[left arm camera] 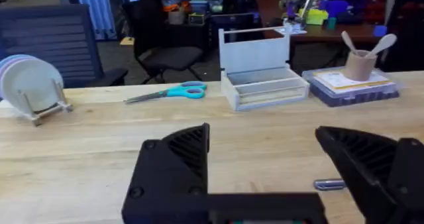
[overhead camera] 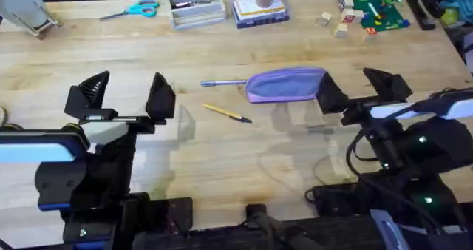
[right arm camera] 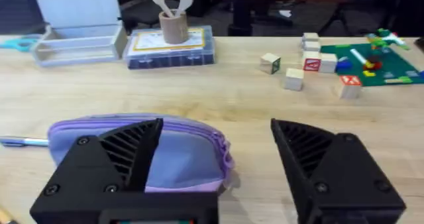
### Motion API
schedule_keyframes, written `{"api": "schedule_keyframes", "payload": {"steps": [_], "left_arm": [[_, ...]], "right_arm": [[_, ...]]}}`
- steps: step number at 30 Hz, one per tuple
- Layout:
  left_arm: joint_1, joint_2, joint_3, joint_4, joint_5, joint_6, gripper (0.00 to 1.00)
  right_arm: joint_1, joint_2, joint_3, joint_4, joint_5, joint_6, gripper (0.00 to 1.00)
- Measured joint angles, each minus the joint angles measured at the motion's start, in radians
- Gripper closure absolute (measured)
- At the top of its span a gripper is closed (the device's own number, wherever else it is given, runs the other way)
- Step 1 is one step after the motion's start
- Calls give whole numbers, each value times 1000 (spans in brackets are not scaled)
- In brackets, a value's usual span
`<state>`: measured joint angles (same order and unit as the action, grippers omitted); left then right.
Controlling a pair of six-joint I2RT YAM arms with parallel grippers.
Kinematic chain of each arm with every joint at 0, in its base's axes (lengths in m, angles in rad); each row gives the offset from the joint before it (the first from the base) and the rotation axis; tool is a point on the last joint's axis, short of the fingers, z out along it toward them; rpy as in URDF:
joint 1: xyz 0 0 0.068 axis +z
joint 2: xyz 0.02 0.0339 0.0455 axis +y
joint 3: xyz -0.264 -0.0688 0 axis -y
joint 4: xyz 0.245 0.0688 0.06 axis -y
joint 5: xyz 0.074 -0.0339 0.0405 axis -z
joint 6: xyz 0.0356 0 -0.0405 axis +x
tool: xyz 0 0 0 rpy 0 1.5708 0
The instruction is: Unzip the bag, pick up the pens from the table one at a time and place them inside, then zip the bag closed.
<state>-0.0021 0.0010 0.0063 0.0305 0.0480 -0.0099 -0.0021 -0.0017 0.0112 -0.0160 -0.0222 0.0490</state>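
So the right gripper (overhead camera: 364, 87) has its fingers spread wide with nothing in them, and one finger overlaps the right end of the bag (overhead camera: 284, 85) in the overhead view, but it's held well above the table, not touching the bag. In the right wrist view the bag (right arm camera: 179, 151) lies just ahead of that finger, not centred in the gap. The bag's long axis runs left-right across the tabletop (overhead camera: 244, 161), tilted a bit so its right end sits slightly farther from the bases. I can't make out which end the zipper pull is at. The left gripper (overhead camera: 126, 95) is also wide open and empty, well apart from the bag, so the right arm is clearly nearer for the unzip. The blue-grey pen (overhead camera: 222, 82) pokes out from the bag's left end, lying along the same line, and the yellow pen (overhead camera: 226, 113) lies just in front, angled, dark tip toward the right. Both pens sit between the two grippers.
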Motion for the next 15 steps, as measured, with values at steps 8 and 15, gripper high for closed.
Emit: {"api": "schedule_keyframes", "payload": {"steps": [8, 15], "left_arm": [[0, 61, 149, -155, 39, 29, 8], [0, 347, 433, -160, 46, 41, 8]], "right_arm": [[1, 26, 178, -277, -39, 23, 5], [2, 195, 434, -429, -47, 26, 5]]}}
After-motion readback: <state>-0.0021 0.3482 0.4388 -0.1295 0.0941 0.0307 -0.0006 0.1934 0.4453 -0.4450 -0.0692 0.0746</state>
